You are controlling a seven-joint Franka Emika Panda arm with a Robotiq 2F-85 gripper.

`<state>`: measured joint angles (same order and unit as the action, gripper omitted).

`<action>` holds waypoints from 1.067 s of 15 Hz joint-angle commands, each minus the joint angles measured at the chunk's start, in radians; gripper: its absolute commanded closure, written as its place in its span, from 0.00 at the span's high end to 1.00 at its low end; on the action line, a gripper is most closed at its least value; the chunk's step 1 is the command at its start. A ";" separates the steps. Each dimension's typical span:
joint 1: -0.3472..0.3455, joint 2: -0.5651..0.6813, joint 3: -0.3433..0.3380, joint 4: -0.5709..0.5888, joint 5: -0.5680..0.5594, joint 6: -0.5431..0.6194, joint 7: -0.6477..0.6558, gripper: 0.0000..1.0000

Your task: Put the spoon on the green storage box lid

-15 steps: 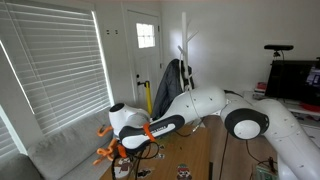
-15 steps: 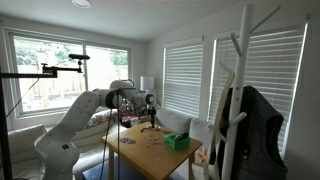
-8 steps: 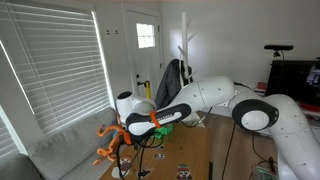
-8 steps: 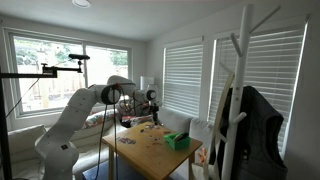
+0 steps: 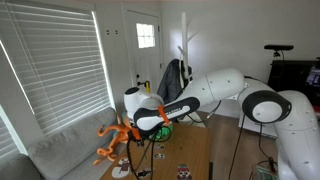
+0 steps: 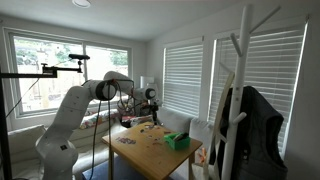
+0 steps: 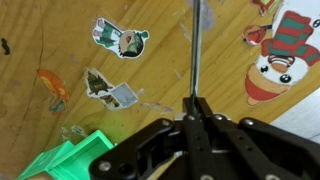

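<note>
**Spoon clamped in gripper, right of the green box**

In the wrist view the gripper (image 7: 197, 108) fills the bottom of the frame. Its black fingers are drawn narrow and pinched together on the spoon (image 7: 196, 50). Only the slim grey handle shows, running straight up from the fingertips to the top edge of the frame; the bowl cannot be seen.

Beyond the fingers lies the wooden bench (image 7: 160, 62). The green storage box sits in the lower left corner, partly cut off by the frame edge and by the gripper body. It lies left of the spoon and not under it.

Further up the frame, stickers lie flat on the wood:
- a grey and green one (image 7: 108, 90) left of centre
- a cartoon one (image 7: 120, 38) above it
- a small orange one (image 7: 52, 87) at the left
- a red and white figure (image 7: 283, 55) at the upper right

In an exterior view the white arm (image 5: 215, 88) reaches from the right of the frame toward the centre. The orange toy (image 5: 112, 142) is at lower left and window blinds (image 5: 55, 70) are behind it.

In an exterior view the green box (image 6: 177, 142) stands near the right edge of the bench (image 6: 150, 158). The arm (image 6: 85, 98) arches over from the left, and a white coat stand (image 6: 240, 80) is at the right.
</note>
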<state>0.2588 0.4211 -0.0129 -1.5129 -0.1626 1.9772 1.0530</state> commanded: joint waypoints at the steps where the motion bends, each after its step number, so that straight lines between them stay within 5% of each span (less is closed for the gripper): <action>1: -0.007 -0.033 -0.020 -0.016 -0.090 -0.105 -0.017 0.02; 6: -0.058 -0.096 -0.044 -0.039 -0.170 -0.192 -0.067 0.02; 16: -0.172 0.001 -0.057 0.055 -0.129 -0.149 -0.191 0.02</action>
<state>0.0903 0.3845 -0.0674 -1.5080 -0.3044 1.8214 0.8861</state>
